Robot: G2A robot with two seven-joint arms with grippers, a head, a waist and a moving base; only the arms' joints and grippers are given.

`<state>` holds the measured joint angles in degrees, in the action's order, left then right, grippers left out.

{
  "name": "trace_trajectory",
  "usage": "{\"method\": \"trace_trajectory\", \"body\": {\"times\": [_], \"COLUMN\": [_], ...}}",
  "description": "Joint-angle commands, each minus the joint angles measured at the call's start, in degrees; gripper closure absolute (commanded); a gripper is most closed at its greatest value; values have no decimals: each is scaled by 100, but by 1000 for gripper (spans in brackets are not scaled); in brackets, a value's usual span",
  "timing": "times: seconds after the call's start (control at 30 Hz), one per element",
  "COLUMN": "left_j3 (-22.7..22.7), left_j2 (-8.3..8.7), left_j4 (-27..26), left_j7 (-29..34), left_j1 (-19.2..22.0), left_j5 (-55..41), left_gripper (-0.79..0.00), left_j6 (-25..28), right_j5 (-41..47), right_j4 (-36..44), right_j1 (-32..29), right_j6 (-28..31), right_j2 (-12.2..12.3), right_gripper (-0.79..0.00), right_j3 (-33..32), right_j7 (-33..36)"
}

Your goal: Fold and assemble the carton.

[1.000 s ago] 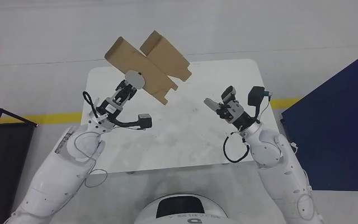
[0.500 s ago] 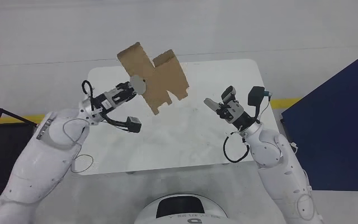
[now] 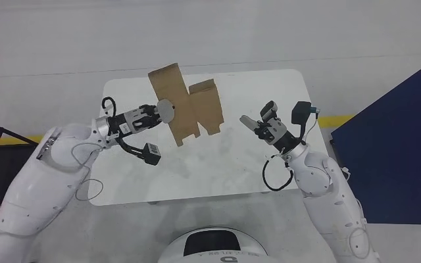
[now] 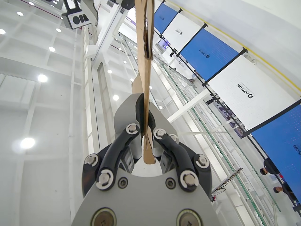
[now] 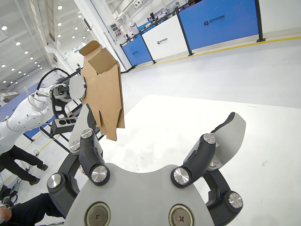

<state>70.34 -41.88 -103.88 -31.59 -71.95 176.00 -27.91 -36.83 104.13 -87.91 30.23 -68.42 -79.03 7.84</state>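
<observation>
A flattened brown carton (image 3: 186, 108) hangs in the air over the far left part of the white table (image 3: 223, 164). My left gripper (image 3: 164, 111) is shut on its left edge, holding it upright. The left wrist view shows the carton (image 4: 144, 48) edge-on, pinched between the pads of that gripper (image 4: 145, 118). My right gripper (image 3: 258, 121) stands open over the table's right side, a short way from the carton. In the right wrist view the carton (image 5: 103, 95) shows beyond the open right gripper (image 5: 160, 123), with the left gripper (image 5: 81, 88) clamped on it.
A dark blue panel (image 3: 388, 144) stands to the right of the table. A yellow floor line (image 3: 46, 138) runs under the table. A black stand (image 3: 13, 171) sits at the left edge.
The left arm has swung the carton down and right, turning it from tilted to nearly upright over the table. The right arm has not moved.
</observation>
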Motion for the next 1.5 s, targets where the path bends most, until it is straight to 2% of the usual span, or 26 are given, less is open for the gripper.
{"method": "trace_trajectory", "body": {"times": [0.0,0.07,0.13,0.2,0.3,0.67,0.77,0.87,1.03,1.17,1.27,1.37,1.47], "left_j3": [-193,-680,-1193,-1464,-1615,-1651,-1565,-1400,-1401,-1566,-1716,-1850,-1985], "left_j2": [72,102,39,-60,-158,-181,-244,-312,-434,-549,-644,-724,-783], "left_j4": [53,61,19,53,189,189,317,684,1361,1855,2151,2391,2524], "left_j7": [-134,448,979,1119,1147,1166,748,55,-775,-1348,-1698,-1844,-1757], "left_j1": [12,-21,-39,74,310,320,333,567,1023,1380,1595,1798,1927], "left_j5": [0,0,0,-68,-27,-78,-1580,-3363,-5086,-5918,-6403,-6599,-6429], "left_gripper": [0,0,0,0,0,0,0,0,0,0,0,0,0], "left_j6": [33,581,1288,1659,2017,2088,2587,3449,4797,5582,5923,6117,6009], "right_j5": [0,0,0,0,0,0,0,0,0,0,0,0,0], "right_j4": [0,0,0,0,0,0,0,0,0,0,0,0,0], "right_j1": [0,0,0,0,0,0,0,0,0,0,0,0,0], "right_j6": [0,0,0,0,0,0,0,0,0,0,0,0,0], "right_j2": [0,0,0,0,0,0,0,0,0,0,0,0,0], "right_gripper": [-785,-785,-785,-785,-785,-785,-785,-785,-785,-785,-785,-785,-785], "right_j3": [0,0,0,0,0,0,0,0,0,0,0,0,0], "right_j7": [0,0,0,0,0,0,0,0,0,0,0,0,0]}}
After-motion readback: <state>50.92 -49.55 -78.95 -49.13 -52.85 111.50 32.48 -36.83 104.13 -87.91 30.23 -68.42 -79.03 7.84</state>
